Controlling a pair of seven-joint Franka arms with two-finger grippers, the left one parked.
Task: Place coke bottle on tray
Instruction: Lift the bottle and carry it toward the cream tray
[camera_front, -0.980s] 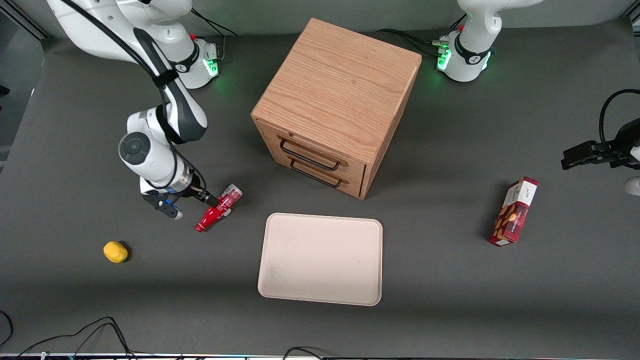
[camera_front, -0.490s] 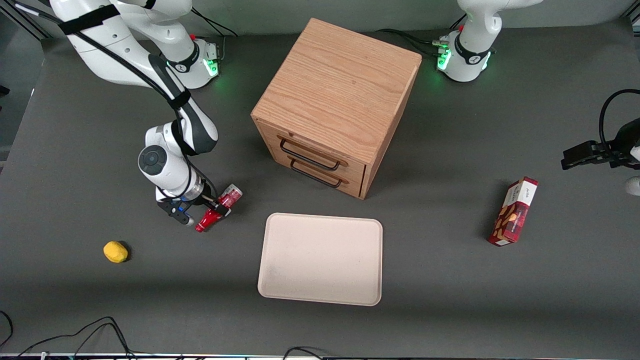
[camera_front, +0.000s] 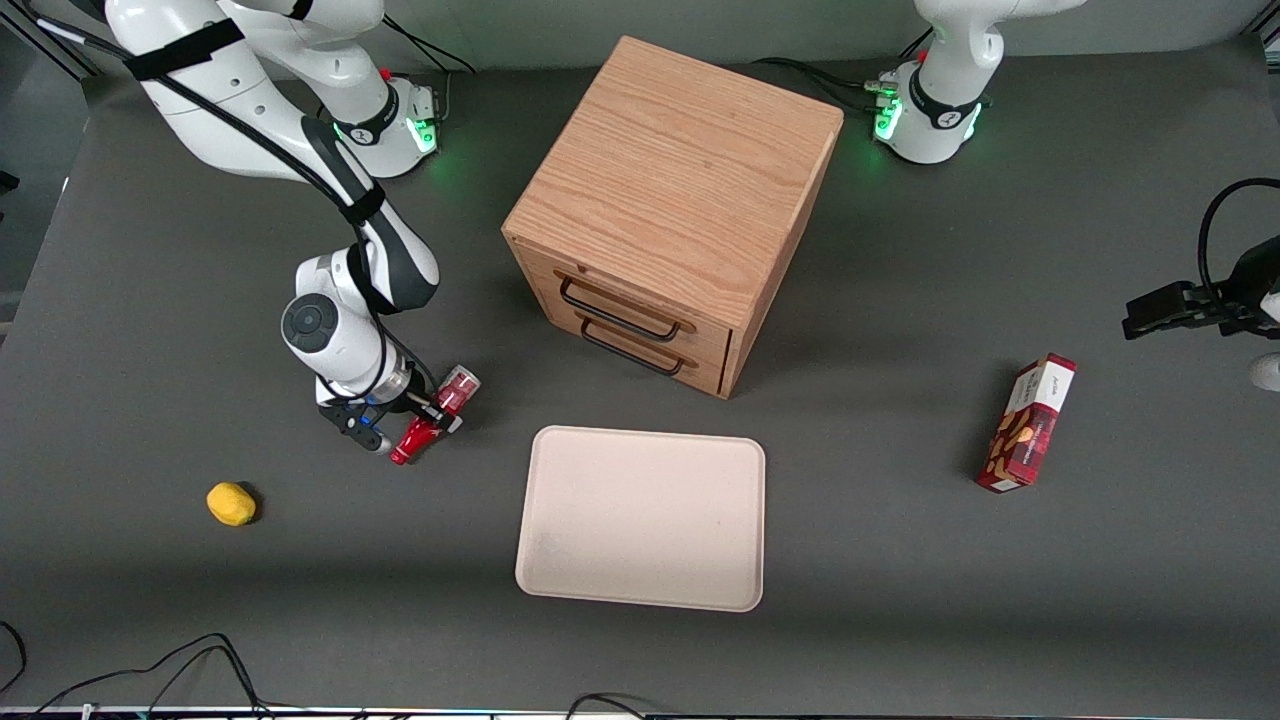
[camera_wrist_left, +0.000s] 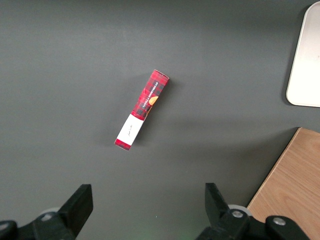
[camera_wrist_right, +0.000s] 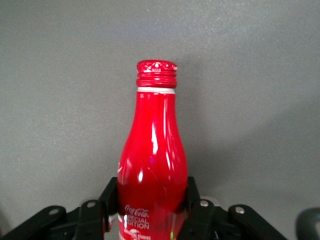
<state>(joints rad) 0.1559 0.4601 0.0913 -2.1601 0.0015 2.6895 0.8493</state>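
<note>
The coke bottle (camera_front: 452, 393) is small, slim and red and lies on its side on the dark table, its red cap nearer the front camera and its silvery base toward the cabinet. My right gripper (camera_front: 420, 424) is low over it and shut on its body. In the right wrist view the black fingers (camera_wrist_right: 111, 196) press both sides of the bottle (camera_wrist_right: 152, 145) level with the white lettering. The beige tray (camera_front: 640, 520) lies flat beside the bottle, toward the parked arm's end, a short gap away. A corner of it shows in the left wrist view (camera_wrist_left: 306, 60).
A wooden drawer cabinet (camera_front: 670, 200) with two black handles stands farther from the front camera than the tray. A yellow lemon (camera_front: 230, 503) lies toward the working arm's end. A red snack box (camera_front: 1030, 422) lies toward the parked arm's end and shows in the left wrist view (camera_wrist_left: 142, 110).
My gripper moved down from above the bottle to straddle it and closed on its body. The bottle's base shifted slightly.
</note>
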